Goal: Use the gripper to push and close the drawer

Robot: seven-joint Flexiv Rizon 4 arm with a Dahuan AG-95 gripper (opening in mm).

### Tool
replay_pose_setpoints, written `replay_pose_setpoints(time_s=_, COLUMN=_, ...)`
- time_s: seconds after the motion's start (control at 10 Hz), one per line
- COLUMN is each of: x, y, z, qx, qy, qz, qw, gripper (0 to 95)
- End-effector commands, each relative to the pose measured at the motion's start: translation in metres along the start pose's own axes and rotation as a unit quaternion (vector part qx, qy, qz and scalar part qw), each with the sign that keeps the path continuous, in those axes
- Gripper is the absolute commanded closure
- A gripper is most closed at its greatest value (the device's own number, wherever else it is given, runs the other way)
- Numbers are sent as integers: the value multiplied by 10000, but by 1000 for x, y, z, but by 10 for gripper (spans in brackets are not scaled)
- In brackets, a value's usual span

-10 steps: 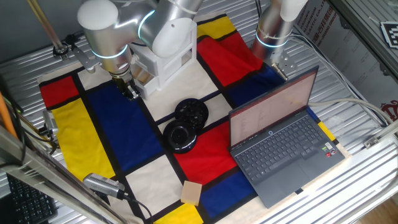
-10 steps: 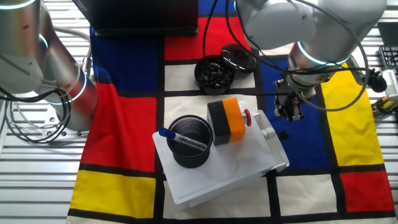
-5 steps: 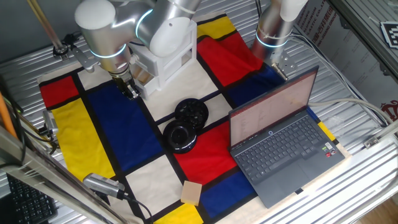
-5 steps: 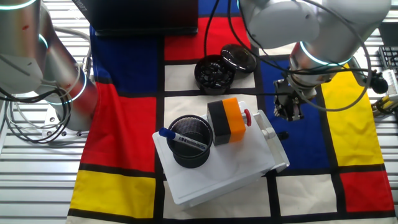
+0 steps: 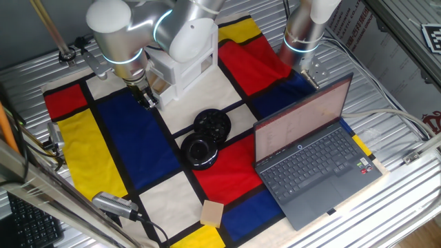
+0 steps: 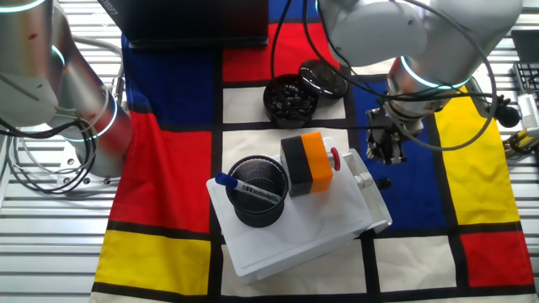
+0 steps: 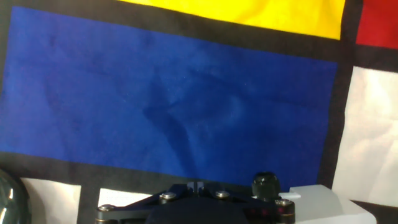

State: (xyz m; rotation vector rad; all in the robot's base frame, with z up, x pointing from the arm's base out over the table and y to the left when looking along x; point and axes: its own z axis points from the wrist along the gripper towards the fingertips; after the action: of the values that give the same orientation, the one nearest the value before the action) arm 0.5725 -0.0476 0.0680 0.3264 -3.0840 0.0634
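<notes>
The small white cabinet stands on the checked cloth, with a black mesh cup and an orange-and-black block on top. Its drawer sticks out a little on the right side, with a small black knob on its front. It also shows in the hand view at the bottom right. My gripper hangs just above the blue patch, close beside the drawer front and apart from it. In the one fixed view the gripper is left of the cabinet. In the hand view the fingertips stand together, holding nothing.
Two black round dishes lie in the middle of the cloth. An open laptop stands to the right, and a tan wooden block lies near the front edge. A second silver arm is bolted at the back right.
My gripper has shifted slightly toward the drawer front. The drawer and cabinet have not moved.
</notes>
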Motion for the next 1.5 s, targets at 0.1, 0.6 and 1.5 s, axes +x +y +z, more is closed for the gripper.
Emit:
replay_pose_setpoints(time_s=0.1, x=7, y=0, z=-1, qx=5, qy=-12, qz=2, qw=10000, gripper=950)
replay_pose_setpoints(time_s=0.6, x=12, y=-1, z=0, qx=0, qy=-18, qz=12, qw=10000, gripper=950)
replay_pose_setpoints(time_s=1.5, x=20, y=-1, z=4, qx=-6, qy=-24, qz=23, qw=10000, gripper=950)
